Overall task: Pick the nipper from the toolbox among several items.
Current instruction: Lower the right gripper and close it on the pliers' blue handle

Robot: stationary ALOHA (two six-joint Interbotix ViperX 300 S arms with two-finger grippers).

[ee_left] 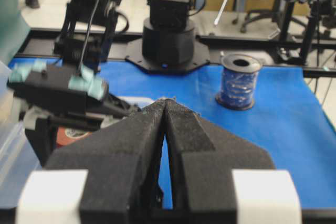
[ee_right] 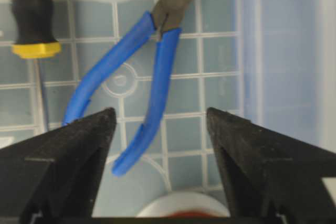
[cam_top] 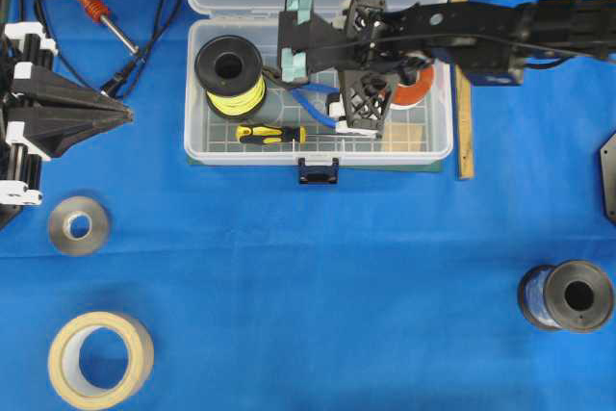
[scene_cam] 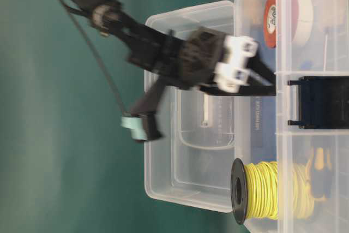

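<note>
The clear toolbox stands open at the top middle, with its lid back. The nipper lies on its grid floor, blue handles apart; in the right wrist view the dark jaws point away. My right gripper hangs open over the box, and its fingers straddle the nearer handle end without touching it. Beside it are the yellow wire spool, the screwdriver, the red-and-white tape roll and the tan block. My left gripper is shut and empty at the left edge.
A soldering iron with its cord lies at the top left. A metal tape roll and a masking tape roll sit at the lower left. A blue wire spool stands at the lower right. A wooden stick lies along the box's right side.
</note>
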